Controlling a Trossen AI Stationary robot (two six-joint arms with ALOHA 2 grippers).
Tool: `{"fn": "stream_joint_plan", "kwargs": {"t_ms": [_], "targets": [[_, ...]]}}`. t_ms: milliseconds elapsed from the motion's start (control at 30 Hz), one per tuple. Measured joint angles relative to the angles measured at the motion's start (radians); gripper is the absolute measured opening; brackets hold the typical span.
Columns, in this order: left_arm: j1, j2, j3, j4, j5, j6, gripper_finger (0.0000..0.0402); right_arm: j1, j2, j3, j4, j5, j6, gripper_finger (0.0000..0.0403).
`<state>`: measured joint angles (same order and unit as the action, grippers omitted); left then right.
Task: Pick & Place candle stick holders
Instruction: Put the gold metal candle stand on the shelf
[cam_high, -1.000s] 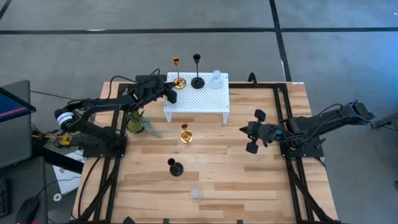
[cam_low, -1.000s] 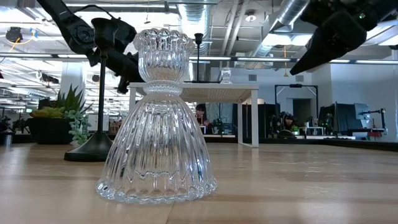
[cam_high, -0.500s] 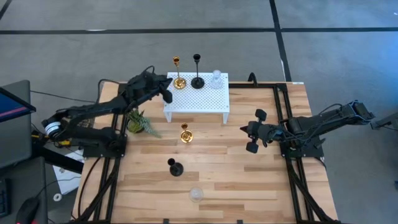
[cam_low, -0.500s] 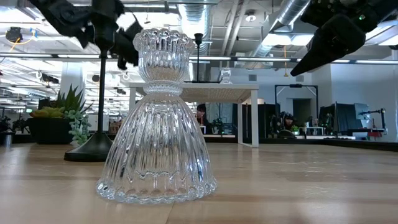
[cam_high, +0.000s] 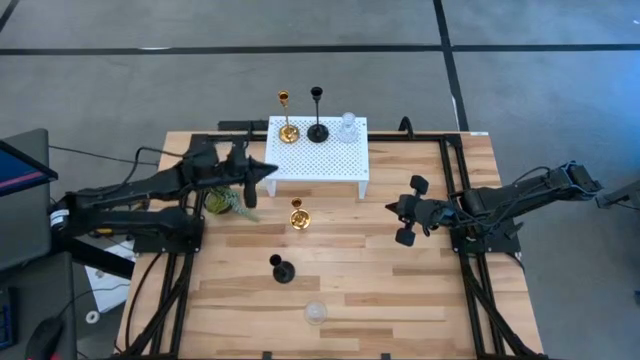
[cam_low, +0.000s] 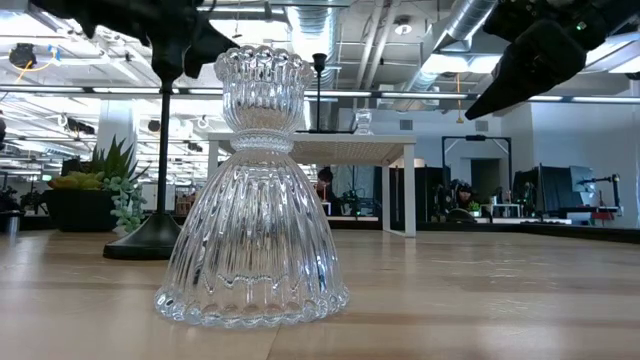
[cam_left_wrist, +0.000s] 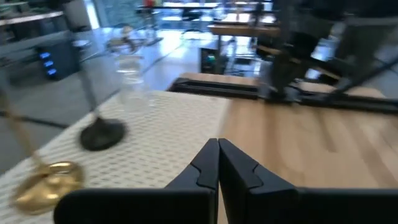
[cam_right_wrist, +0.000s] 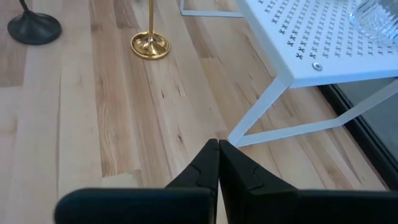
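Observation:
A white perforated stand (cam_high: 330, 160) at the table's far middle carries a gold holder (cam_high: 288, 130), a black holder (cam_high: 318, 130) and a clear glass holder (cam_high: 348, 128), each upright on its round base. On the wood in front of it stand another gold holder (cam_high: 298, 215), a black one (cam_high: 283, 270) and a clear glass one (cam_high: 316, 313), which fills the low view (cam_low: 252, 190). My left gripper (cam_high: 268, 168) hovers shut just off the stand's left edge, pointing level across it (cam_left_wrist: 217, 149). My right gripper (cam_high: 390, 208) waits shut over the table's right half (cam_right_wrist: 218, 146).
A small green plant (cam_high: 228, 200) sits below my left arm, left of the stand. Black frame rails (cam_high: 455, 180) run along the table's left and right sides. Bare wood lies between the stand and the near edge, around the three standing holders.
My left gripper has drawn back from the gold holder on the stand toward the table's near edge, rising and tipping to level as it went. It has stayed shut and empty. The holders have not moved.

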<state>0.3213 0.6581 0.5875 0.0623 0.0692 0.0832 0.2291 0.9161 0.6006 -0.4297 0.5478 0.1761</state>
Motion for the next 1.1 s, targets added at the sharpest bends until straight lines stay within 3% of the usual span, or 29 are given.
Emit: {"fn": "stream_joint_plan", "kwargs": {"t_ms": [333,600,1100], "targets": [[-0.219,-0.119,-0.215,0.056,-0.008,0.050,0.0003,0.000,0.000,0.000,0.012,-0.001,0.000,0.0000],[-0.319,-0.162,-0.307,0.091,-0.008,0.049,0.0003,0.000,0.000,0.000,0.059,-0.005,0.000,0.0000],[-0.386,-0.161,-0.346,0.132,-0.009,0.040,0.0005,0.000,0.115,0.000,0.218,-0.285,-0.002,0.0000]]}}
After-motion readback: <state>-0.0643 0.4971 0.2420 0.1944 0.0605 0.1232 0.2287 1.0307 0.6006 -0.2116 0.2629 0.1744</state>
